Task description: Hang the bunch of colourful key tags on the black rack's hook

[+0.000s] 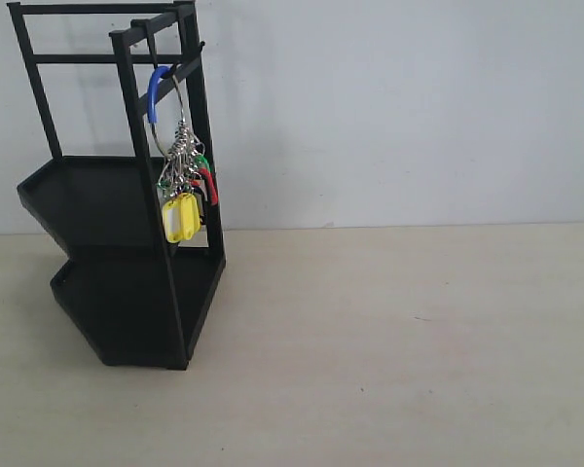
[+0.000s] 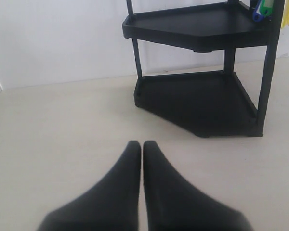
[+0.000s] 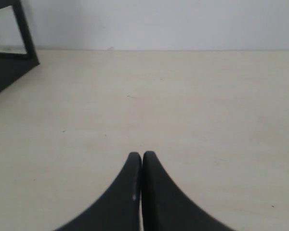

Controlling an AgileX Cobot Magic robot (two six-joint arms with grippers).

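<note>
I read the left pincer (image 2: 142,147) as closed: its two black fingers meet at the tips and hold nothing, with the pale surface (image 2: 62,125) beyond them. The right pincer (image 3: 141,156) is likewise closed and empty. Farther out, the two-tier black rack (image 1: 88,199) stands on the surface. The colourful key tag bunch (image 1: 182,185) hangs from the hook (image 1: 152,49) on the top rail by its blue-sleeved wire loop (image 1: 154,92), with the yellow tag (image 1: 181,218) lowest.

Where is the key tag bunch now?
In the exterior view, upper left, the key tag bunch hangs from the hook on the black rack's top rail.
</note>
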